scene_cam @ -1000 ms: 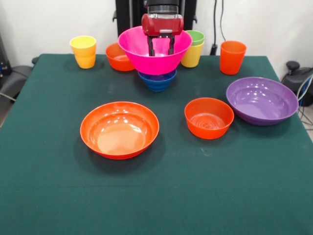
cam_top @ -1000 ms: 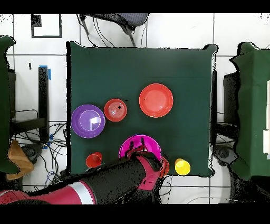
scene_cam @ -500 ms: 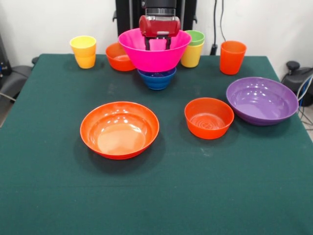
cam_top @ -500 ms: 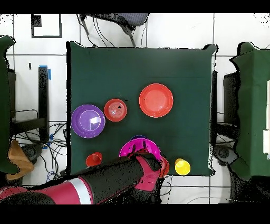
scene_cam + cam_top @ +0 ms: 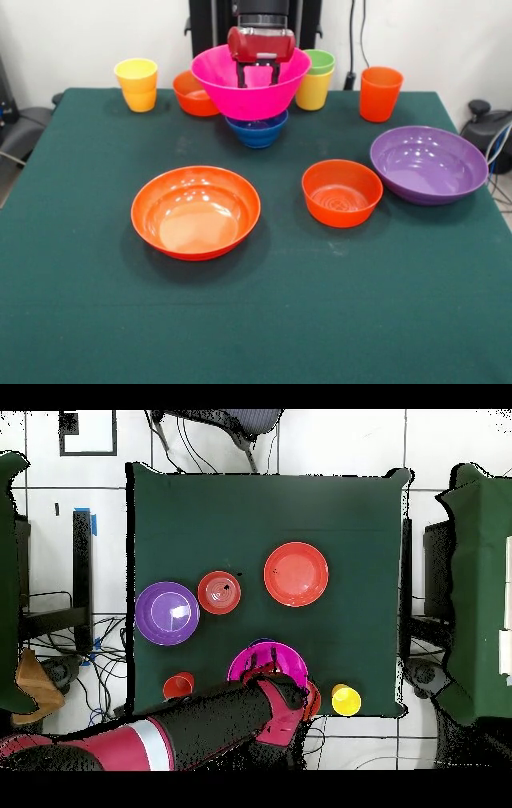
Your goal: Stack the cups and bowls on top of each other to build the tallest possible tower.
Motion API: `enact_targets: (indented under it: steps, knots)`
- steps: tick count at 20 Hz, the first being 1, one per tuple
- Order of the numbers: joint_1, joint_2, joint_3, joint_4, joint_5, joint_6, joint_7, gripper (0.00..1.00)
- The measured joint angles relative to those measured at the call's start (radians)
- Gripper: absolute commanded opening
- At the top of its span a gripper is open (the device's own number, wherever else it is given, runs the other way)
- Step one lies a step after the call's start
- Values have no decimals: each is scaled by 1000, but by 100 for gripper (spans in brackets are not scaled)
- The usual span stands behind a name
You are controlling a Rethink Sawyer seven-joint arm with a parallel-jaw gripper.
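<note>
Our gripper (image 5: 257, 78) hangs at the table's far edge in the front view, its two dark fingers both inside the pink bowl (image 5: 250, 90). The gap between them is fully open, and we judge them not pinched on the bowl's rim, though the contact itself is hard to make out. The pink bowl sits above the blue bowl (image 5: 256, 130) and, not being held, seems to rest on it.

Nothing else is stacked yet, apart from a green cup (image 5: 321, 61) nested in a yellow cup (image 5: 314, 90) just beside the pink bowl. A second yellow cup (image 5: 137, 84) stands near the far left corner, a small orange bowl (image 5: 194, 94) behind the pink bowl's left side, and the orange cup (image 5: 379, 93) toward the far right corner. The purple bowl (image 5: 428, 164) lies by the right edge, another small orange bowl (image 5: 342, 192) just beside it, and the wide orange bowl (image 5: 196, 211) mid-table.

The risk we see is balance. A wide, deep bowl on a much smaller one could tip or slide off, especially off centre. A one-sided rim grip could also tilt it, and its swing could knock the nested cups or the small orange bowl close by.
</note>
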State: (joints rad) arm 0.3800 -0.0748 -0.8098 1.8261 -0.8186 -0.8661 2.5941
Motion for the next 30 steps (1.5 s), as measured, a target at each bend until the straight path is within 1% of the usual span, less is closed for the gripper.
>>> enact_targets:
  steps: [8,15,30]
  knots:
    - [9,3,-29,0,62,-73,0,100]
    - [34,38,-68,0,110,-111,0,100]
    - [75,92,-113,0,114,-126,0,100]
